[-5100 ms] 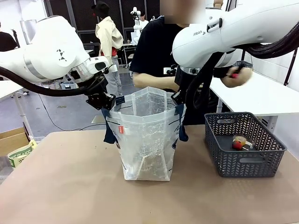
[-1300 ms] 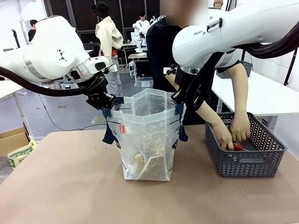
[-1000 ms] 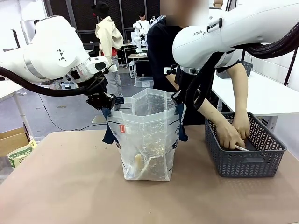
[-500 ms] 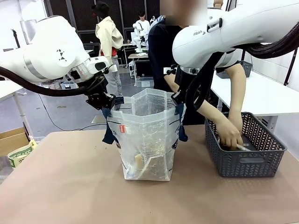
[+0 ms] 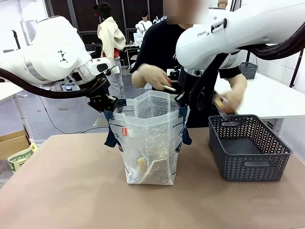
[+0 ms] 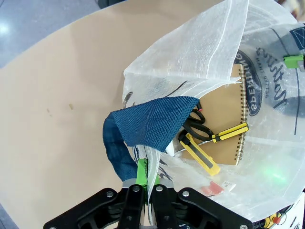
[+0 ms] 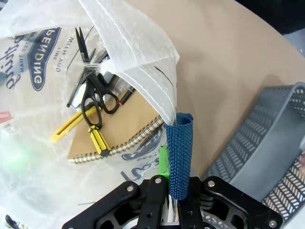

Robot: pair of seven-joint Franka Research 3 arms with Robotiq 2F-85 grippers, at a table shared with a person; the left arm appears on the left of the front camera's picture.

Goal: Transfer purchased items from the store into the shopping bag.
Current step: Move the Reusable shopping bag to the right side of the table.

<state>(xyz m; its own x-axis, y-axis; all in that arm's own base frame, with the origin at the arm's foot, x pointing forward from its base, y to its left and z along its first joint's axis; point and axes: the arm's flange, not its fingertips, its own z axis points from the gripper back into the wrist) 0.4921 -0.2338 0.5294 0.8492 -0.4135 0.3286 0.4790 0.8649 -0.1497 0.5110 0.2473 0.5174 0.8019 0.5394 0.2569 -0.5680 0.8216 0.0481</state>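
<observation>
The translucent shopping bag (image 5: 150,143) stands open mid-table. My left gripper (image 5: 106,105) is shut on its left rim beside the navy strap (image 6: 152,121). On the opposite rim, my right gripper (image 5: 182,101) is shut on the other strap (image 7: 181,157). Purchased items lie in the bag: a brown spiral notebook (image 6: 224,114), black scissors (image 7: 95,102), a yellow cutter (image 6: 200,153) and a small red piece (image 6: 209,189). One hand (image 5: 151,76) of the person holds a thin item over the bag's mouth. The other hand (image 5: 228,101), blurred, holds something pale above the basket.
A dark grey lattice basket (image 5: 248,148) sits at the table's right, close to the bag. The person stands at the far side behind the bag. A cardboard box (image 5: 14,143) shows off the left edge.
Both of the person's hands have come up out of the basket. One moved left over the bag's mouth with a thin item, the other rose above the basket. My arms have not moved.
</observation>
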